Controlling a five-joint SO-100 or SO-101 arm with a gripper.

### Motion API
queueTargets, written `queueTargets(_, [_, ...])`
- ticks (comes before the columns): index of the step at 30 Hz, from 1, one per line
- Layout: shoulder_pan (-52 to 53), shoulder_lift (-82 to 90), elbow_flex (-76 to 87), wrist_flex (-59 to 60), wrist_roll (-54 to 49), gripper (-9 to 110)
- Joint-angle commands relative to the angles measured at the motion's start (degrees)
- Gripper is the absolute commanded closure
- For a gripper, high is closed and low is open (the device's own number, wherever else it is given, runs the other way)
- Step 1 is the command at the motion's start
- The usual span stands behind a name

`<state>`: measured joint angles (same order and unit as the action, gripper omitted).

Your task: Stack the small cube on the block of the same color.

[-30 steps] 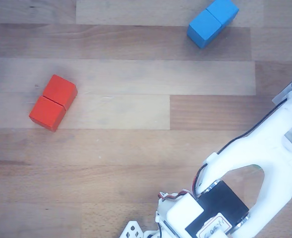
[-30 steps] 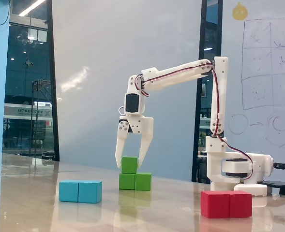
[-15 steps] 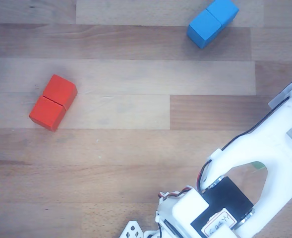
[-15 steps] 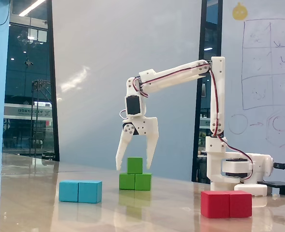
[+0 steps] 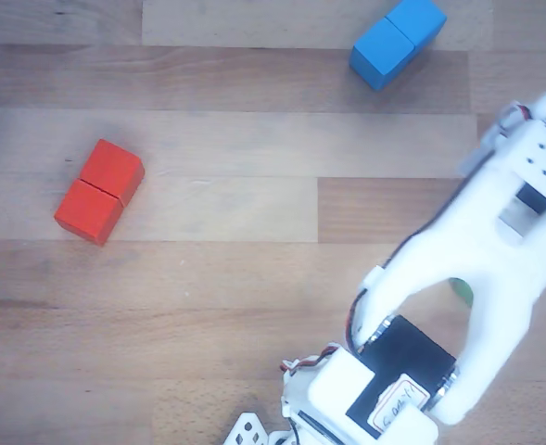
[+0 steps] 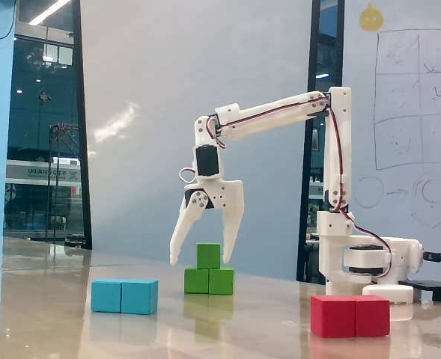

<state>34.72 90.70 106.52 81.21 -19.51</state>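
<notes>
In the fixed view the small green cube sits on top of the green two-cube block, centred over its seam. My gripper hangs point-down from the wrist. It is open, with one white finger to the left of the cube and the other to its right; neither touches the cube. In the other view my white arm covers this spot. Only a sliver of green shows through a gap, and the fingers are hidden.
A blue double block lies left of the green stack and shows at the top of the other view. A red double block lies front right, at the left in the other view. The arm's base stands behind it.
</notes>
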Motion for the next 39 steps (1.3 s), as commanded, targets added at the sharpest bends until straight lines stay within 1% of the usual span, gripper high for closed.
queueTargets(1, [-8.0,2.2,-4.2,-0.2,-0.1,68])
queueTargets(8, [-23.6,10.1,-2.7,-0.7,0.1,68])
queueTargets(13, [-31.3,18.8,6.8,-7.9,0.1,68])
queueTargets(20, [-33.7,35.4,30.5,-24.4,0.1,68])
queueTargets(24, [-33.7,47.0,42.0,-29.6,1.2,69])
queueTargets(28, [-34.2,57.8,49.2,-30.0,7.2,76])
queueTargets(34, [-33.8,68.7,56.1,-29.4,13.1,93])
queueTargets(37, [-33.8,73.6,58.9,-26.1,14.1,101])
queueTargets(39, [-33.8,77.3,60.6,-22.8,14.3,102])
